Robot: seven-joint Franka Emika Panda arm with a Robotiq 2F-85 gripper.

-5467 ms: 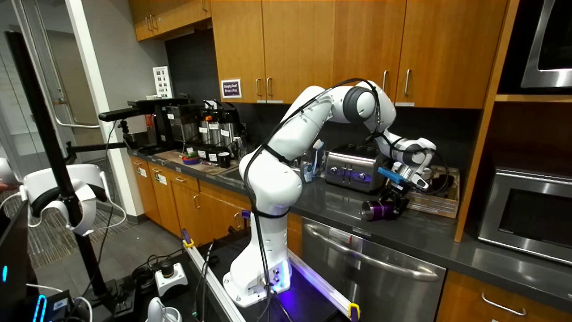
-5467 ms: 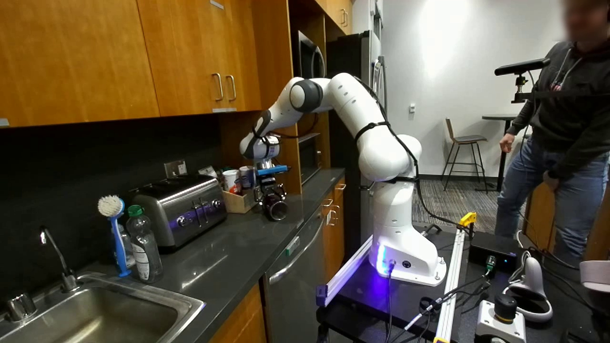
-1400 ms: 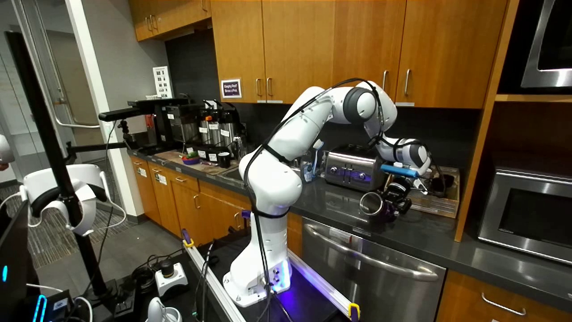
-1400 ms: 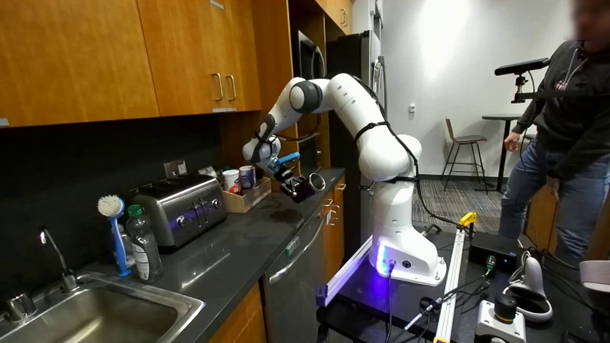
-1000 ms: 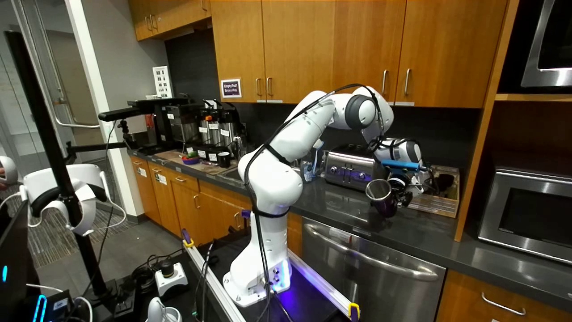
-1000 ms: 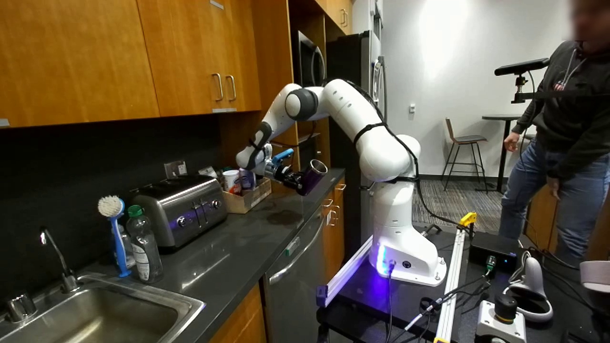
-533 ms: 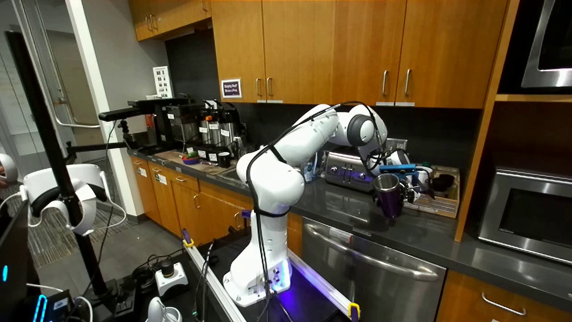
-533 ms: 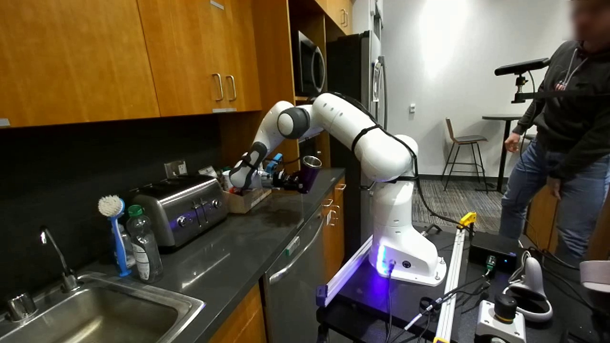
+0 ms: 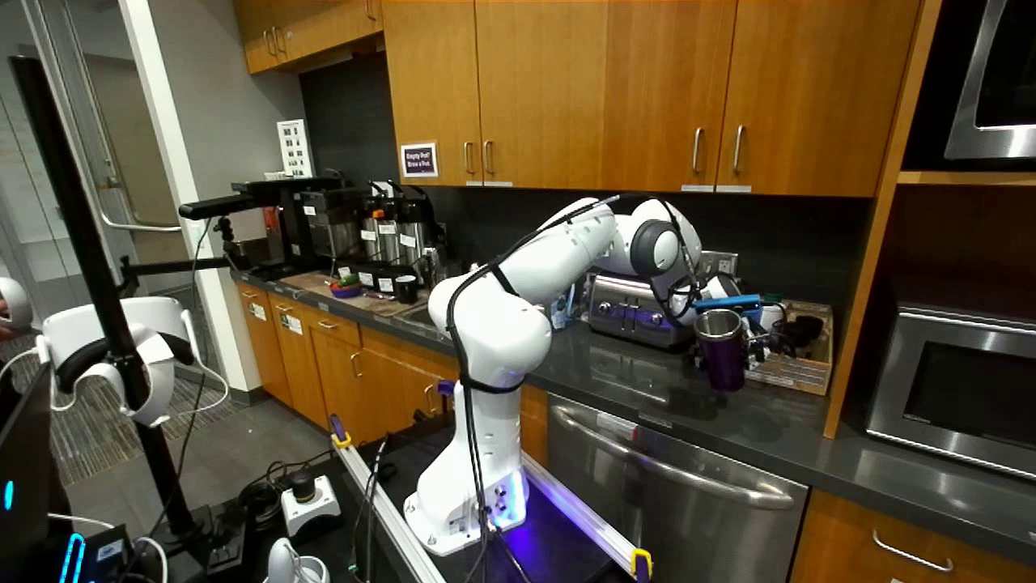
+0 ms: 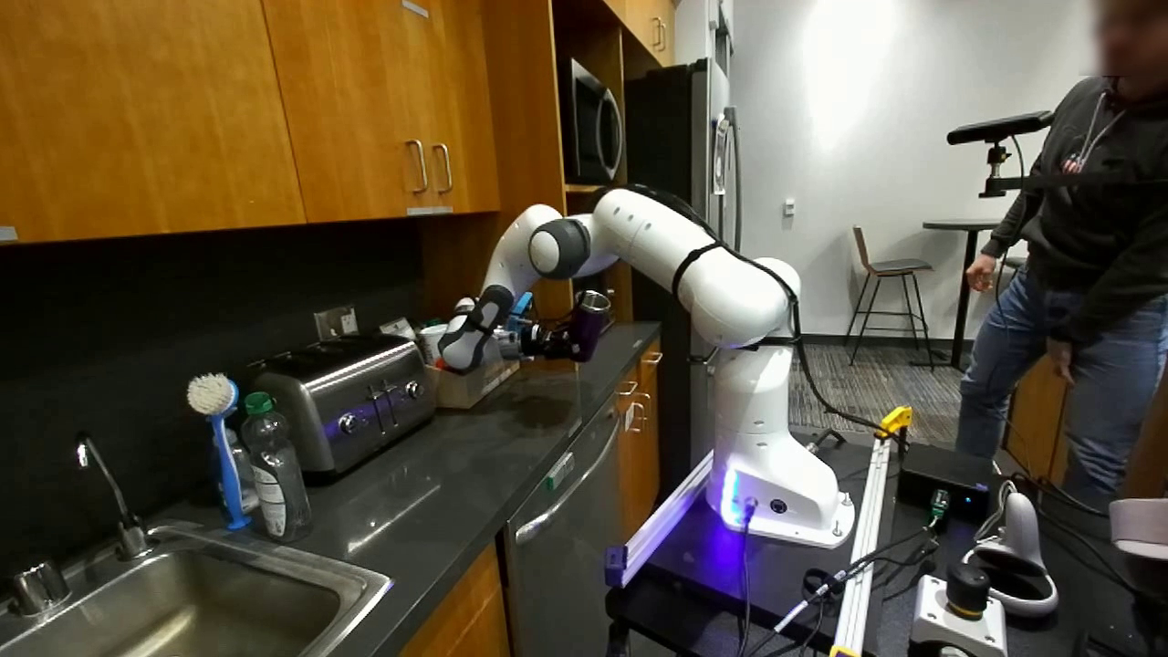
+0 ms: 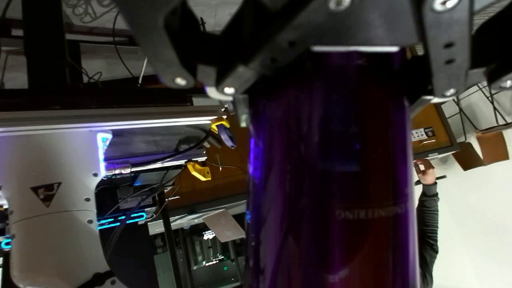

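Steel sink (image 10: 370,584): set into the dark counter (image 10: 438,484), with a curved faucet (image 10: 117,497) at its back edge.
Dish brush (image 10: 228,456): bristles up, just beside a green-capped plastic bottle (image 10: 274,488).
Toaster (image 10: 365,415): silver, two knobs and two levers on its front, near the black backsplash (image 10: 182,338).
Wooden crate (image 10: 459,391): low-sided, just past the toaster, its contents partly hidden from me by the white robot arm (image 10: 741,306).
Dishwasher (image 10: 566,511): stainless front with a long bar handle, beneath the counter.
Gripper (image 10: 575,344): clamped from both sides on the lower part of a purple tumbler (image 10: 592,319), the jaws squeezed against its wall.
Purple tumbler: up in the air over the counter, not touching it, mouth upward and leaning slightly, with a bare steel rim; lettering on its side reads ENGINEERING (upside down in the wrist view, so I tilt my head).
Refrigerator (image 10: 666,155): dark-sided, standing behind the arm.
Arm base (image 10: 776,484): on a black table (image 10: 680,598), between two metal rails (image 10: 862,557), glowing violet at one corner.
Bar stool (image 10: 894,266): wooden back, dark seat, near a small high table (image 10: 954,224) by the pale wall (image 10: 839,173).
Stop button (image 10: 967,591): black knob on a white box, with a white controller (image 10: 1019,538) just beside it.
Person (image 10: 1086,246): in a dark hoodie and jeans, face blurred, at the far right.
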